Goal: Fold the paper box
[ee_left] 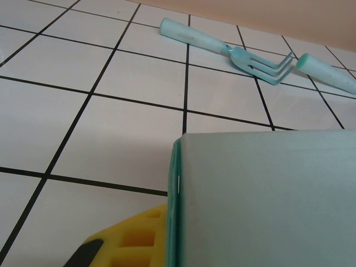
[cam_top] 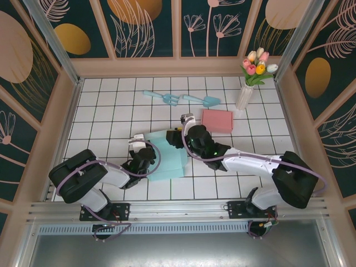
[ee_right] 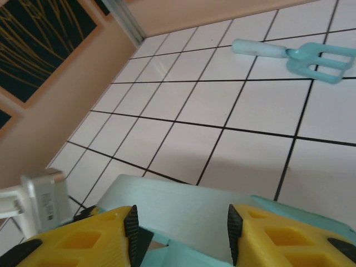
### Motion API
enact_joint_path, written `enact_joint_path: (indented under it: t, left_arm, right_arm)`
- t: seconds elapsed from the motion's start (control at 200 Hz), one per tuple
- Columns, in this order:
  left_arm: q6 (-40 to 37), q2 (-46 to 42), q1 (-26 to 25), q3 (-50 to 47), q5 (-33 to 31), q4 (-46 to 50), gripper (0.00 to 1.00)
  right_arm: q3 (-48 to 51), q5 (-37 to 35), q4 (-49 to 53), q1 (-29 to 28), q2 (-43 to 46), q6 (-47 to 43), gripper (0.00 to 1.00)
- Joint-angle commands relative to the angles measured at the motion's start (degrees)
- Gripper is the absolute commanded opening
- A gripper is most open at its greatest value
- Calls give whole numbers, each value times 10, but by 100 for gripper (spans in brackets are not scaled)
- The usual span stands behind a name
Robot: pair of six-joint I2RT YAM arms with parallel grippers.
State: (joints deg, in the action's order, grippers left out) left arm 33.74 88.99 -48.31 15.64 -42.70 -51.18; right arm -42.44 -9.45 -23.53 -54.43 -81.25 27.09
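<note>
We're over the teal box [cam_top: 167,157], lying mid-table between the two arms. The left claw [cam_top: 143,152] is pinched together on the box's left side. In its wrist view one yellow finger [ee_left: 133,239] presses an upright panel, and the other finger is hidden behind it. The right claw [ee_right: 183,225] stands apart above the far edge; whether it touches the card we cannot tell. Beyond lies a fork [ee_left: 245,55], then a second handle [ee_left: 325,72], cut off by the frame.
</note>
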Motion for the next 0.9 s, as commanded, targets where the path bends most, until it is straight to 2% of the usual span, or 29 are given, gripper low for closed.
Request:
enact_joint_path:
  t: [0.0,0.245,0.445,0.54,0.64,0.761,0.896]
  left_arm:
    - [15,1,1,3,-12,0,0]
    - [28,-3,1,5,-22,10,0]
    - [18,-4,0,7,-3,-1,0]
    - [15,-5,0,2,7,-12,0]
    - [30,-9,-1,2,-3,4,0]
    - [49,-17,0,19,-19,60,0]
    - [56,-26,0,34,-9,91,0]
  right_arm:
    - [-13,-35,7,1,-15,-4,49]
    - [-7,-12,-8,1,-52,19,50]
    - [23,111,-131,0,-60,44,49]
    - [19,133,-145,2,-57,36,49]
    - [29,111,-137,4,-45,19,49]
    - [51,33,-85,5,-26,-37,49]
    - [80,-2,-49,27,-11,-67,49]
